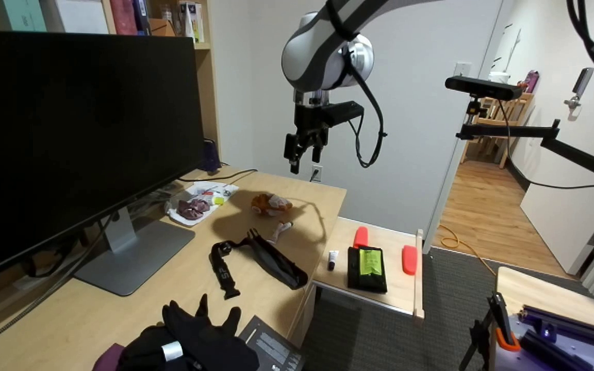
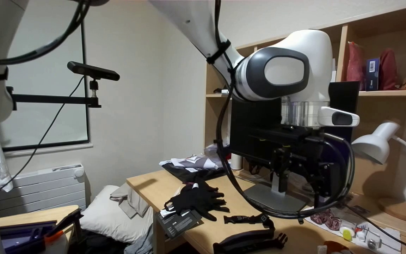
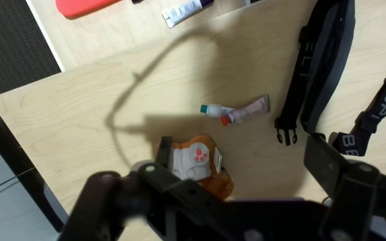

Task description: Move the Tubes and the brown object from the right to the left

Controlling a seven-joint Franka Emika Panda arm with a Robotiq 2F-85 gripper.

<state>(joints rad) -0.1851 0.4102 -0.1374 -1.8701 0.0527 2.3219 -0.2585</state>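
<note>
Pincer (image 1: 306, 158) spread wide, nothing held. Tubes (image 3: 245, 112) overlap on the surface (image 3: 79, 100) near the brown object (image 3: 198, 162); suggest aligning across one tube's narrow width, descending vertically before closing.

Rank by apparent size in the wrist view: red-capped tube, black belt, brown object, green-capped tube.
1. Black belt
2. Brown object, partly hidden
3. Red-capped tube and green-capped tube, unranked: the latter is partly covered
</note>
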